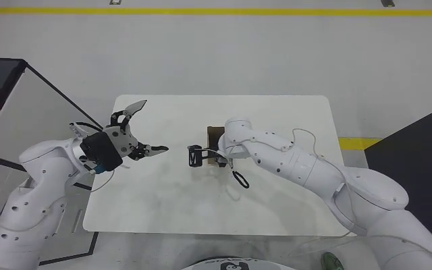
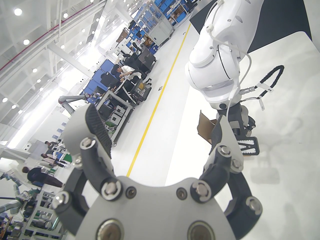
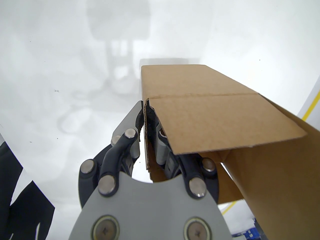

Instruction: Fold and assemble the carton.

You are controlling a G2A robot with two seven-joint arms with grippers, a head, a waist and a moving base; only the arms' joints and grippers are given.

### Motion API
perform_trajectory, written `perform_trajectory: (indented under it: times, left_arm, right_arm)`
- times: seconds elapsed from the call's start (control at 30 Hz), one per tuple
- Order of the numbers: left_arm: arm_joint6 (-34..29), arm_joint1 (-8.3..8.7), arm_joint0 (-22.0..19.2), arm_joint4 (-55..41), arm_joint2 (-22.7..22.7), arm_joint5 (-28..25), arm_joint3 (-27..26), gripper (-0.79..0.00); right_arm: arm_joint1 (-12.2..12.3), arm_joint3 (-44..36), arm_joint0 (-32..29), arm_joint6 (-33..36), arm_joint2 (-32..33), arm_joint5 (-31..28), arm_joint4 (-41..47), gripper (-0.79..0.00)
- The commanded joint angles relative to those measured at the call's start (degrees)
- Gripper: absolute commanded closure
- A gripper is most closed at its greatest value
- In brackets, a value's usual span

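A brown carton [image 3: 212, 116] stands partly opened, one flap bent over its mouth. My right gripper [image 3: 149, 126] is shut on the edge of one carton wall, with a finger on each side of the cardboard. In the top view the carton [image 1: 214, 133] sits near the middle of the white table [image 1: 283, 209], mostly hidden under the right arm, and the right gripper [image 1: 196, 156] is at its near-left side. My left gripper [image 1: 147, 128] hangs open and empty to the left of it, apart from the carton. In the left wrist view the left gripper [image 2: 160, 131] faces out over the floor, with the carton [image 2: 203, 126] off behind its right finger.
A black cable loop [image 1: 239, 179] hangs from the right arm over the table. A black-framed stand [image 1: 17, 74] is beyond the table's left edge and a dark mat [image 1: 405, 145] lies at the right. Yellow floor tape [image 1: 216, 11] runs far behind.
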Motion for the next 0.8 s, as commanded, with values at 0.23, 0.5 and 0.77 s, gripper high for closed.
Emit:
perform_trajectory:
  times: [0.23, 0.5, 0.77]
  left_arm:
    - [0.0, 0.0, 0.0, 0.0, 0.0, 0.0, 0.0, -0.785]
    - [0.0, 0.0, 0.0, 0.0, 0.0, 0.0, 0.0, -0.785]
    - [0.0, 0.0, 0.0, 0.0, 0.0, 0.0, 0.0, -0.785]
  right_arm:
    - [0.2, -0.5, -1.3, -0.2, 1.5, 1.8, -2.8, 0.0]
    - [1.1, -1.7, -3.0, 0.4, 3.3, 2.1, -4.5, 0.0]
    - [1.6, -2.3, -4.6, 0.9, 4.4, 1.2, -5.7, 0.0]
